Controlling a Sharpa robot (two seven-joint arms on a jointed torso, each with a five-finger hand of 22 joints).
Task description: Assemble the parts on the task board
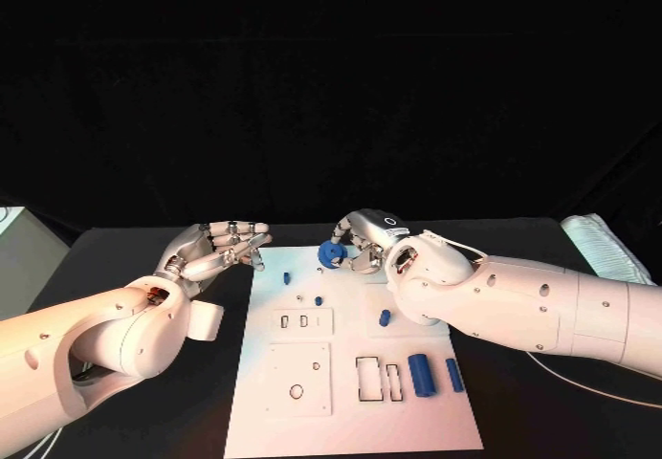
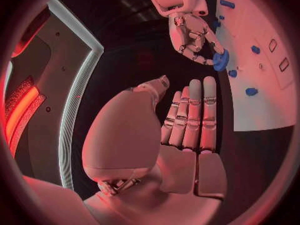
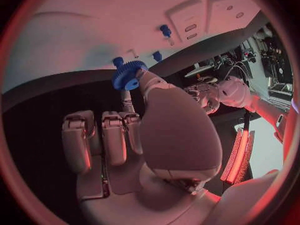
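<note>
My right hand (image 1: 364, 237) hovers over the far edge of the white task board (image 1: 276, 402) and pinches a blue gear (image 1: 331, 253) between thumb and a finger. The right wrist view shows that gear (image 3: 128, 75) at the fingertips of the right hand (image 3: 144, 130), just above the task board (image 3: 75, 30). My left hand (image 1: 221, 247) hangs beside the board's far left corner, holding nothing. In the left wrist view the left hand (image 2: 187, 120) has its fingers stretched out, with the gear (image 2: 220, 60) beyond them.
Small blue pegs (image 1: 287, 278) (image 1: 319, 300) (image 1: 385, 317) stand on the board's far half. Two blue cylinders (image 1: 421, 375) (image 1: 454, 375) lie near its right edge, next to rectangular slots (image 1: 368, 379). A white object (image 1: 607, 247) lies at the table's right side.
</note>
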